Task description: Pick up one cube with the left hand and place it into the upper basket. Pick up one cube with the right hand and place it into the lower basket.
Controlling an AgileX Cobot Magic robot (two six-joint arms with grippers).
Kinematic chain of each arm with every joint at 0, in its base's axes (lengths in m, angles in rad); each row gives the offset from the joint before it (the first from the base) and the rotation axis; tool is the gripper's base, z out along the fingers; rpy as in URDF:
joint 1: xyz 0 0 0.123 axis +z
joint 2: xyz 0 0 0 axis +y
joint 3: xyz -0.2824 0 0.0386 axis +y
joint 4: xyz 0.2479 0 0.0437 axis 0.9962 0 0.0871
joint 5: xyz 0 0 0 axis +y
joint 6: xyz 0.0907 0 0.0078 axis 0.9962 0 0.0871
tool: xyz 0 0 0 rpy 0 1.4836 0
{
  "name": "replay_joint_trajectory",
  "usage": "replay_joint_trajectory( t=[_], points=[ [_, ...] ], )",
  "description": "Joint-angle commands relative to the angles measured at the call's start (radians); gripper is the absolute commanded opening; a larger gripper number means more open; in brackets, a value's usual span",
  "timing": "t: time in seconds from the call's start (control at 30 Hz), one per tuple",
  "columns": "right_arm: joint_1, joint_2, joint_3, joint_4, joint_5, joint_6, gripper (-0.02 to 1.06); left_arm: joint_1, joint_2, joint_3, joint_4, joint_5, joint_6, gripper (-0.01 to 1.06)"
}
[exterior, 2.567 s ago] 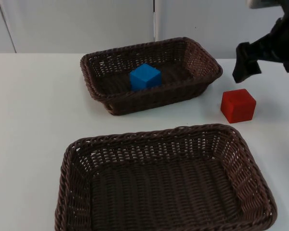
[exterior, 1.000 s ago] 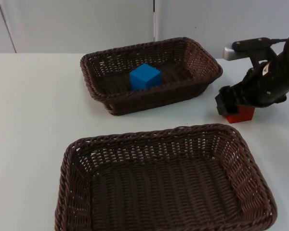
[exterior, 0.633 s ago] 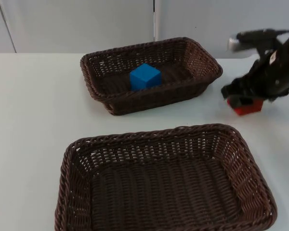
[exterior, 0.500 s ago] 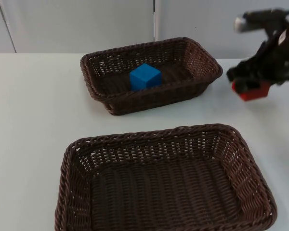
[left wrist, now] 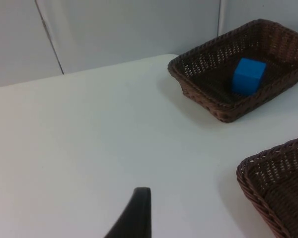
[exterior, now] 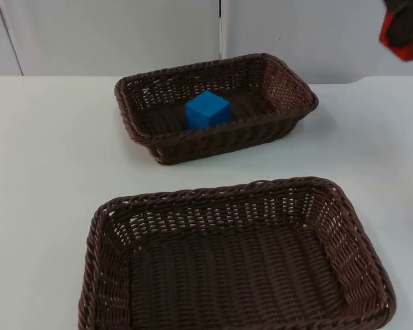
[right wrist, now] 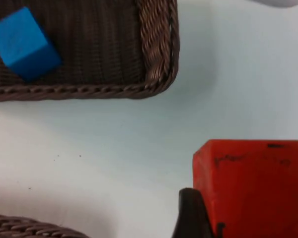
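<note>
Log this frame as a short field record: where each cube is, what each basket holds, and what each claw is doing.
blue cube: lying inside the upper basket
red cube: lifted off the table, held high near the partition wall
lower basket: no cube in it
right claw: shut on the red cube, raised above the table right of the upper basket
left claw: waiting over bare table, away from both baskets; holds nothing visible
task stage: left-hand part done, right-hand placing not yet done

a lab-like test bench: bare white table point(exterior: 48, 151), grey partition wall point(exterior: 110, 34).
</note>
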Motion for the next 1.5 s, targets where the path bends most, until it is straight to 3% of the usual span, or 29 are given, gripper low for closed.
replay_joint_trajectory(
  t=[0.0, 0.53, 0.77, 1.17, 1.33, 1.47],
  points=[
    [0.007, -0.044, -0.007, -0.005, 0.022, 0.000, 0.00, -0.003, -0.007, 0.001, -0.006, -0.006, -0.002, 0.92],
    [0.007, -0.077, -0.007, 0.003, 0.115, 0.000, 0.00, -0.003, -0.007, 0.001, -0.014, -0.004, -0.002, 0.92],
    [0.007, -0.077, -0.007, 0.116, 0.141, -0.070, 0.00, -0.003, -0.007, 0.001, -0.014, -0.004, -0.002, 0.92],
    [0.007, -0.077, 0.055, 0.231, 0.186, -0.160, 0.00, -0.003, -0.007, 0.001, -0.014, -0.004, -0.002, 0.92],
    [0.048, -0.077, 0.084, 0.222, 0.186, -0.160, 0.00, -0.003, -0.007, 0.001, -0.014, -0.004, -0.002, 0.92],
    [0.134, -0.077, 0.091, 0.193, 0.186, -0.164, 0.00, -0.003, -0.007, 0.001, -0.014, -0.006, -0.002, 0.92]
  ],
)
